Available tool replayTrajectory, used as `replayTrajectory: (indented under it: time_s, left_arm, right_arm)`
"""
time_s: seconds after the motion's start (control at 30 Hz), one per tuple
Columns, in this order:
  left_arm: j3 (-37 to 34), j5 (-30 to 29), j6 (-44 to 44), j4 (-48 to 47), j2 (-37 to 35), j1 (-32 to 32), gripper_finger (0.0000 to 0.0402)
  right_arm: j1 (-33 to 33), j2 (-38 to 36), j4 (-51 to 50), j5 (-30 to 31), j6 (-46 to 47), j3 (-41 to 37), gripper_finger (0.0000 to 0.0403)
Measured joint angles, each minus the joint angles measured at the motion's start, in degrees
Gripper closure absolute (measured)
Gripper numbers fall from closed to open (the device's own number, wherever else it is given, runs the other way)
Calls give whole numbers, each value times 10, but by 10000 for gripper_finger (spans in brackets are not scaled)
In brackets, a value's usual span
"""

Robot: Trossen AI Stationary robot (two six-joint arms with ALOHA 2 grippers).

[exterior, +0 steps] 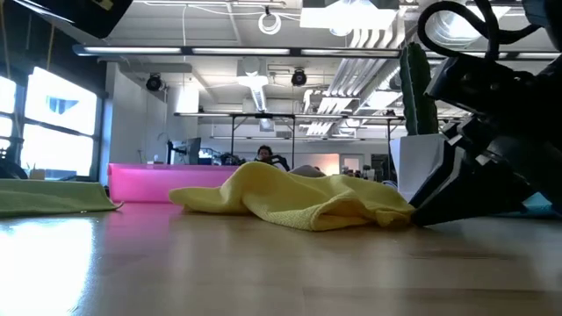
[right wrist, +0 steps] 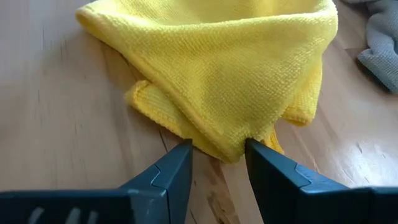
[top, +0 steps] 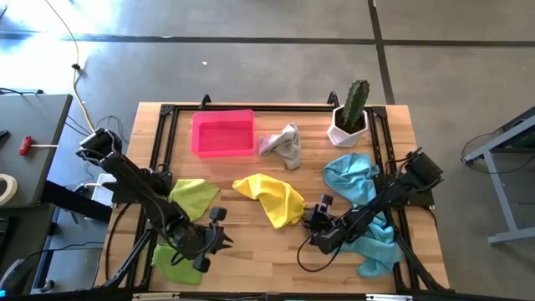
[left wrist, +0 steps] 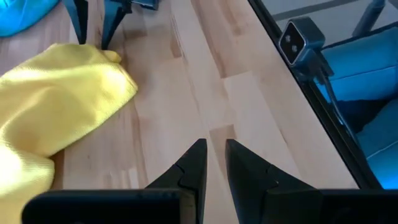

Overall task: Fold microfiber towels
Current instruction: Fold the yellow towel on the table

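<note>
The yellow towel (top: pixel 269 199) lies crumpled on the wooden table's middle, also seen in the low view (exterior: pixel 299 200). My right gripper (right wrist: pixel 219 149) is open and low at the towel's near right corner (right wrist: pixel 224 146), which pokes between its fingertips. My left gripper (left wrist: pixel 213 152) hangs above bare wood to the left of the yellow towel (left wrist: pixel 56 99), its fingers nearly together with nothing between them. Two lime towels (top: pixel 194 196) (top: pixel 174 262) lie under the left arm. Two light blue towels (top: pixel 351 174) (top: pixel 378 244) lie under the right arm. A grey towel (top: pixel 284 144) lies farther back. My right gripper comes at the yellow towel's corner (right wrist: pixel 214 140) slanting down from the table's right, one finger on each side of it. Whether the fingers (right wrist: pixel 177 163) touch the cloth, I cannot tell. The towel rests slack on the table.
A pink tray (top: pixel 223 134) stands at the far left of the middle. A white pot with a cactus (top: pixel 349 117) stands at the far right. A black frame (top: pixel 251 108) runs round the table's edges. Bare wood lies between the two grippers near the front edge.
</note>
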Motion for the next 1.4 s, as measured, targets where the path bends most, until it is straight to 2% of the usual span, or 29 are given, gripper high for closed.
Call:
replayTrajectory:
  time_s: [0.33,0.57,0.7,0.97,1.2,1.4]
  left_arm:
    - [0,0,2,1,0,11,352]
    - [0,-3,18,1,0,22,352]
    - [0,-4,18,1,0,29,353]
    - [0,-18,17,1,0,36,353]
    - [0,-43,16,1,0,36,353]
    - [0,-74,18,12,0,36,353]
  right_arm:
    - [4,-1,24,12,-24,-1,261]
    - [-4,-2,30,59,-27,-1,264]
    - [-14,-2,30,52,-39,-1,290]
    - [-23,-2,30,38,-63,-1,392]
    - [-23,-8,68,-2,-74,0,398]
    - [-23,-47,59,-39,-108,48,401]
